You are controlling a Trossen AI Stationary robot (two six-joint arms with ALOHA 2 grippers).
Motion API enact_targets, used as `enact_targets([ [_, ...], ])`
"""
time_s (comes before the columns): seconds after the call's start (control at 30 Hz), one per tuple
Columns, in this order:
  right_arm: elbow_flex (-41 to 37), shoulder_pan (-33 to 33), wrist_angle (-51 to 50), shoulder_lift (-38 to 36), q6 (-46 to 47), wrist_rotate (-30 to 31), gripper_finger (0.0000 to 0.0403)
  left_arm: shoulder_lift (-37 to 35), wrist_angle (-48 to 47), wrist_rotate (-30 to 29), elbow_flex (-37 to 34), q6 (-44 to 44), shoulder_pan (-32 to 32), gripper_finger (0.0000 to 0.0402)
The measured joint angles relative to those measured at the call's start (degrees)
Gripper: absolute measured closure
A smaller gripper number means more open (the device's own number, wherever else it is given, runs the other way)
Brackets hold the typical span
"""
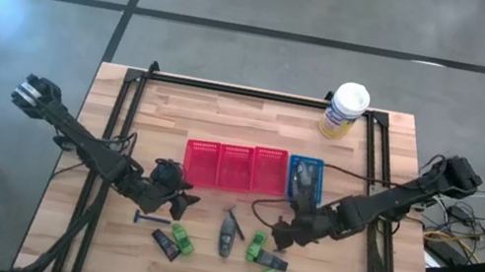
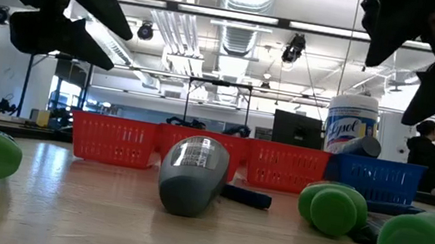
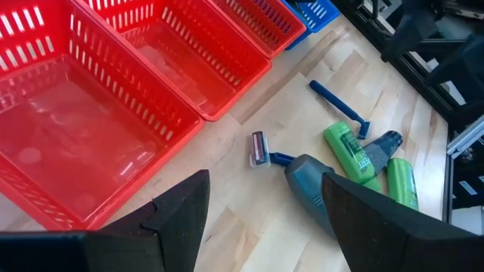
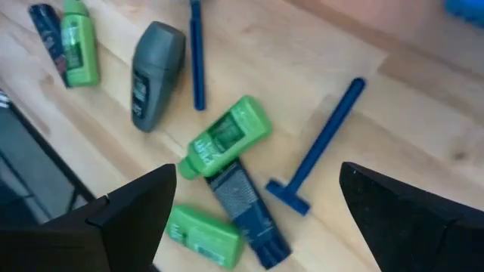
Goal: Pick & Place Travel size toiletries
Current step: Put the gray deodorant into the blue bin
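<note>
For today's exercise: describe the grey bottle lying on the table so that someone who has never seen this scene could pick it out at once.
Start at the row of red baskets across the middle of the wooden table. On the bare wood in front of the middle basket, among scattered toiletries, lies the grey bottle. It is the only grey, oval item there; its neighbours are bright green tubes, blue razors and black tubes.

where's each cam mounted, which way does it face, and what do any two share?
High: overhead, straight down; both arms, left gripper and right gripper open, red baskets.
Low: table height, level across; grippers hang above.
Left wrist: past its open fingers at red baskets.
Right wrist: past its open fingers at toiletries.
Shared: grey bottle shows in all four.
</note>
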Motion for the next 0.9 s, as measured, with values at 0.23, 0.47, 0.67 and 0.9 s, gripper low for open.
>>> enact_targets([
  [0.23, -0.4, 1.5, 2.7, 4.0, 2.6, -1.7, 0.0035, 0.0, 0.0, 0.1, -0.4, -2.2, -0.2, 0.0142],
  [0.47, -0.5, 9.1, 2.9, 6.1, 7.3, -5.6, 0.0035, 1.9, 3.1, 3.5, -0.4, -6.1, -1.5, 0.0142],
  [0.67, -0.7, 15.8, -4.7, 4.0, 18.6, -1.4, 0.0035, 9.0, 10.4, 4.5, 0.1, -8.6, -2.3, 0.0142],
  [0.9, -1.8, 17.4, -15.4, -0.2, 23.7, -1.0, 0.0035, 23.0, 12.5, 6.7, 11.0, -8.9, -2.2, 0.0142],
])
